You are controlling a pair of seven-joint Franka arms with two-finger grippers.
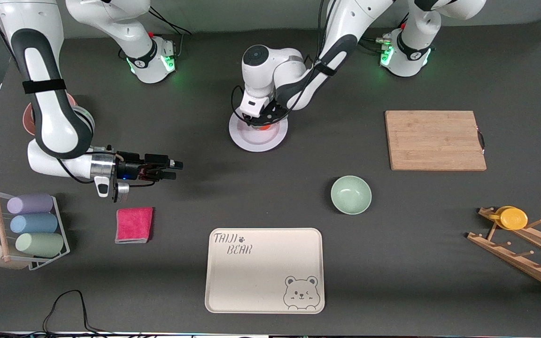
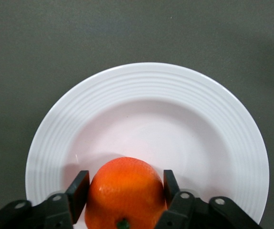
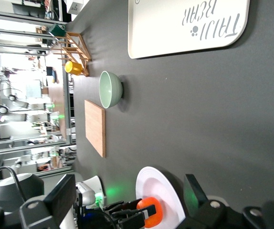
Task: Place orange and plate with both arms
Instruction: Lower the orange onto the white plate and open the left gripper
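The pale plate point(image 1: 251, 143) lies on the dark table midway between the two arm bases. The orange point(image 1: 264, 126) sits on it, near its middle. My left gripper point(image 1: 262, 123) is down over the plate, its two fingers closed against the orange's sides. In the left wrist view the orange point(image 2: 125, 191) fills the gap of the left gripper point(image 2: 125, 179) above the plate point(image 2: 146, 86). My right gripper point(image 1: 176, 170) hovers open and empty over bare table, toward the right arm's end. The right wrist view shows it point(image 3: 130, 186) wide open, with the plate point(image 3: 151, 183) and orange point(image 3: 151, 212) farther off.
A cream bear tray point(image 1: 264, 281) lies nearest the front camera, with a mint-green bowl point(image 1: 351, 194) and a wooden cutting board point(image 1: 435, 140) toward the left arm's end. A pink cloth point(image 1: 134, 224) and a rack of pastel cups point(image 1: 31, 225) lie under the right arm. A wooden rack holds a yellow cup point(image 1: 512, 217).
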